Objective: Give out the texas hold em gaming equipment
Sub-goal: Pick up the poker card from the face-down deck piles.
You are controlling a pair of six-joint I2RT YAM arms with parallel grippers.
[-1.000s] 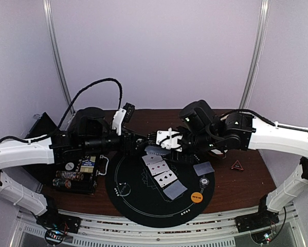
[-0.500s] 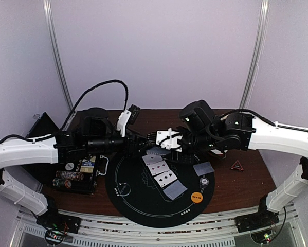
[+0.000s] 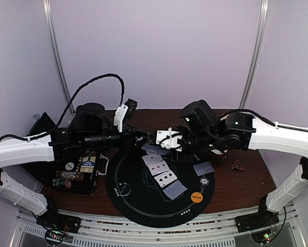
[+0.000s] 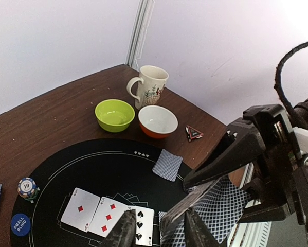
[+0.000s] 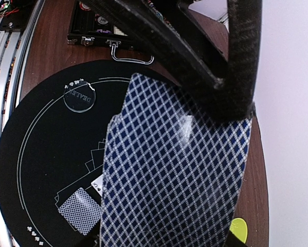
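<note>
Chiefly, one step was in hand, by judgement: drawing a single card off the deck. Deck of blue diamond-backed playing cards: held in the air over the far edge of the round black felt mat, clamped across its width by the right gripper, which grasped it firmly. Left gripper: reaching in from the left, its two fingers straddling the deck's free corner; whether they had pinched a card or merely bracketed the edge could not be told. Mat, centre: row of three face-up cards, diamonds then spades, side by side and touching; one face-down card at the row's near end. Mat, right side: lone face-down card, apart from the row. Mat, far side: blue small-blind disc and a small chip stack marked ten. Mat, near left: clear dealer disc. Mat, near right: orange disc. Brown wooden table, right of the mat: small red triangle; far right corner: green bowl, white-and-orange bowl, patterned white mug. Handling notes: the left fingers ought to take the top card alone, close to its corner, and slide it flat along the deck's face toward the left rather than lift it, lest neighbours drag along. The right grip ought to hold steady, since a slackened deck would likely spill over the laid row. The drawn card would best travel level and land clear of those already placed.
</note>
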